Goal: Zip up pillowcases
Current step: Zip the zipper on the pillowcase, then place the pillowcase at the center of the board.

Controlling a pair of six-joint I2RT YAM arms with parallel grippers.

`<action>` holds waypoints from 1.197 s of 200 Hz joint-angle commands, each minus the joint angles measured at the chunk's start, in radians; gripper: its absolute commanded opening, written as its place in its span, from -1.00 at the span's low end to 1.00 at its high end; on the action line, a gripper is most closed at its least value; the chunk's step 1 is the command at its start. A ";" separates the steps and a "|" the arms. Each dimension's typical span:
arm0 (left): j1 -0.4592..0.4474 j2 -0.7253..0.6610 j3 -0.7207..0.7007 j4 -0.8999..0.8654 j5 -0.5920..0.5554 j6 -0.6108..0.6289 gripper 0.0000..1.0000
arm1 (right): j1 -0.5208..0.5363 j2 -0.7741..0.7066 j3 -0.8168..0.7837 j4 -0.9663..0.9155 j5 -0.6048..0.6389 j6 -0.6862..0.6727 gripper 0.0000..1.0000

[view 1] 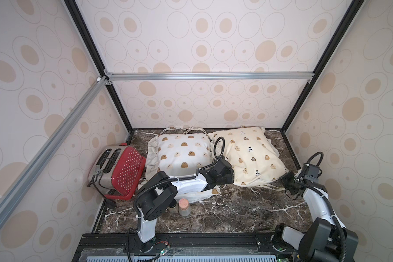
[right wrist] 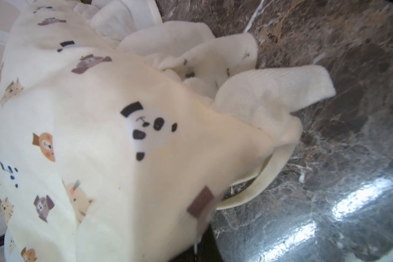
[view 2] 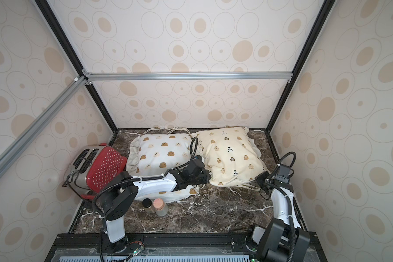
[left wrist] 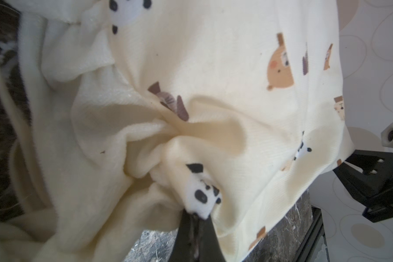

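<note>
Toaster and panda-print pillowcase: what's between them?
Between the toaster and the panda-print pillowcase lies the white bear-print pillowcase, with the left arm crossing its near edge. This shows in both top views.

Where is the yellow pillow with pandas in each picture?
Top view: the yellow panda pillow lies back right on the marble table.
Top view: same place, table in front.
Left wrist: close up, filling most of the picture, a fold pinched by the left gripper.
Right wrist: close up, marble table beside it.
Shared landmark: the dark marble table, in all four.
</note>
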 commanded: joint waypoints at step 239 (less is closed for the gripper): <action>0.087 -0.775 -0.285 -0.518 -0.500 0.200 0.99 | 1.002 0.154 0.215 -0.055 0.080 0.026 0.55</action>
